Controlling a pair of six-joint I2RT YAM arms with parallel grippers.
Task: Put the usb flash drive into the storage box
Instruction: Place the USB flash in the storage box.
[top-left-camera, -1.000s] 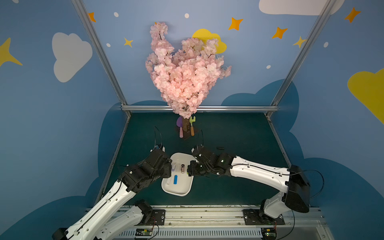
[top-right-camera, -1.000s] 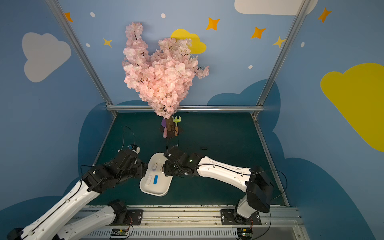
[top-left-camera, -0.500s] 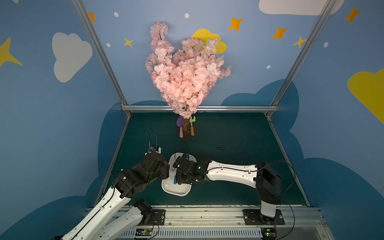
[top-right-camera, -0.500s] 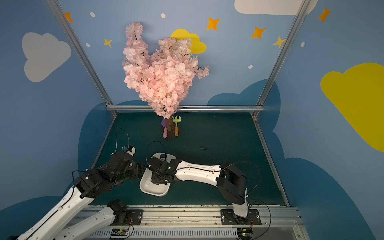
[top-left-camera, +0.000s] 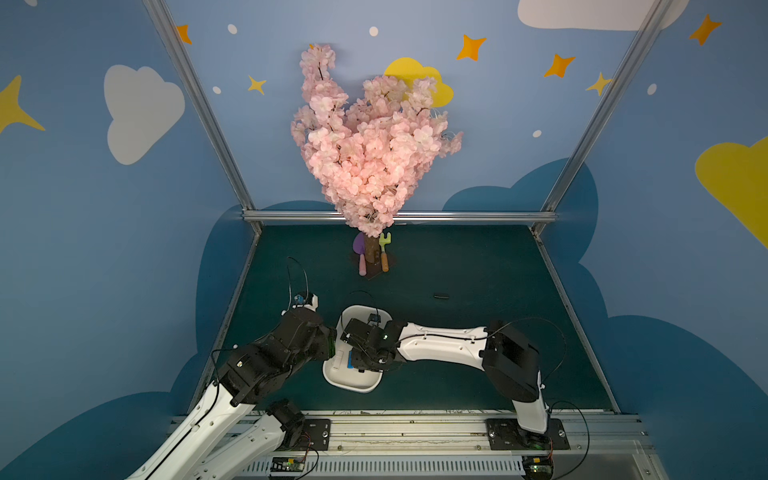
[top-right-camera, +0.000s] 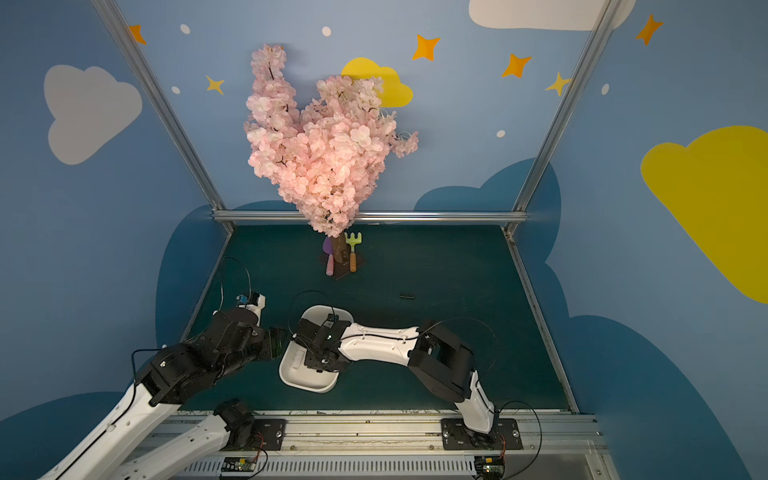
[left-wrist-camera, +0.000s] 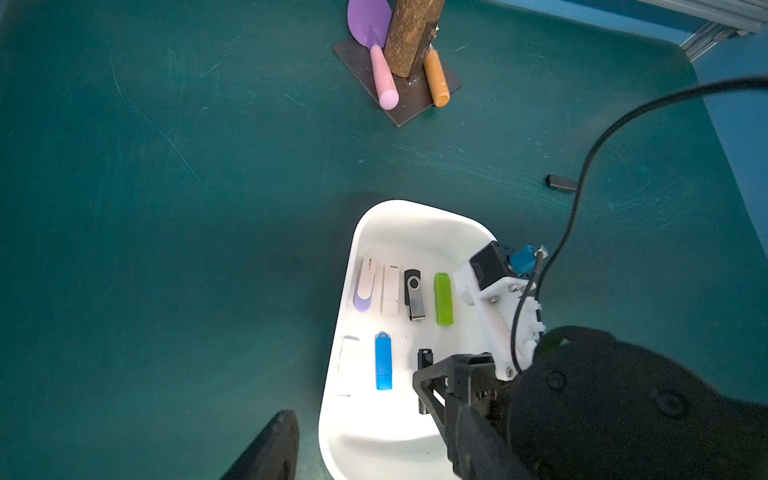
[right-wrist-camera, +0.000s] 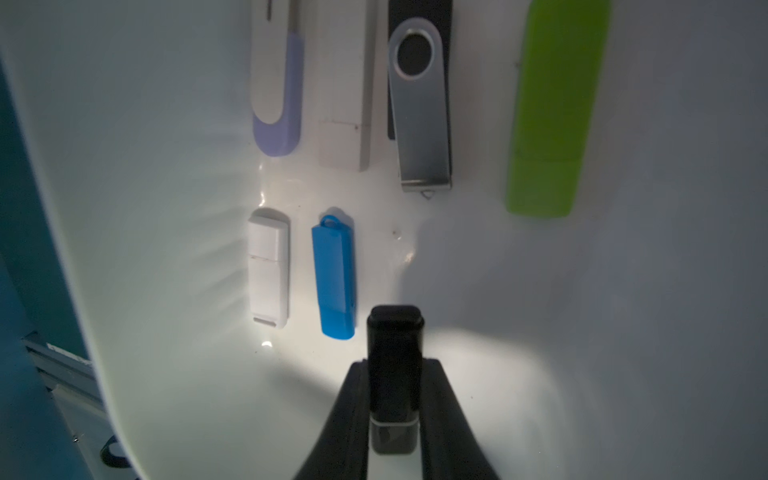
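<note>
"Where was the drive (right-wrist-camera: 395, 332)?"

"Clamped in the right tool (right-wrist-camera: 395, 368), down in the box (right-wrist-camera: 623, 332), blue stick (right-wrist-camera: 334, 278) just ahead. Light, stiff, slick plastic, I'd say; best pinched across its narrow sides."

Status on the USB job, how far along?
Done: six sticks lie in the storage box. In hand: right gripper clamps a black stick over the box floor, not yet released. Left: release it, then one dark stick on the mat.
</note>
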